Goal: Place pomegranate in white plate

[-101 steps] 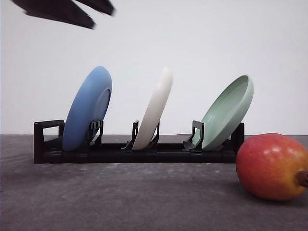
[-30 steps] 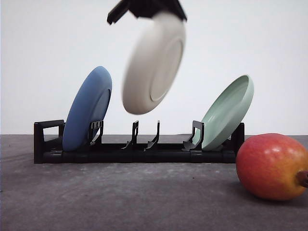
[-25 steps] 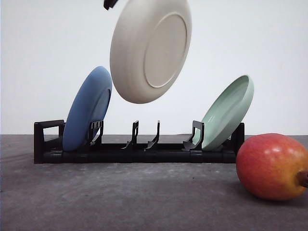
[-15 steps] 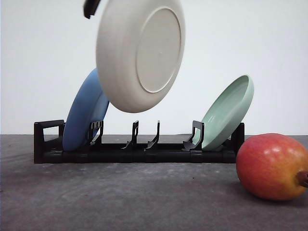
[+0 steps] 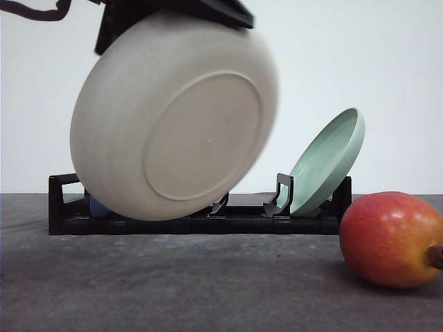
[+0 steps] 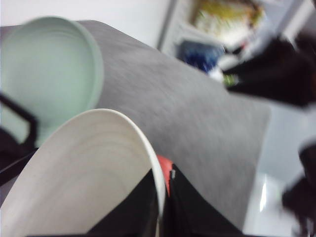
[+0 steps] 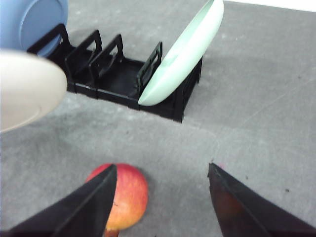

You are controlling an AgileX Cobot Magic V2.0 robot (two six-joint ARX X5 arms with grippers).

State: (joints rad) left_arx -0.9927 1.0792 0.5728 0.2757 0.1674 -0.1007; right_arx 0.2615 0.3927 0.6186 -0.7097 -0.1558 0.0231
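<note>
We see our left gripper (image 6: 162,207) clamped on the round off-white matte plate (image 5: 173,114); our right gripper (image 7: 160,197) hangs jaws apart above the red-yellow pomegranate (image 7: 121,196).

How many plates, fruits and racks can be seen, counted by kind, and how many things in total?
Plates: 3, namely the round off-white matte plate, the round pale green plate and the round blue plate.
Fruits: 1, the round red and yellow-orange pomegranate.
Racks: 1, the black plastic plate rack.
Total: 5 things.
</note>
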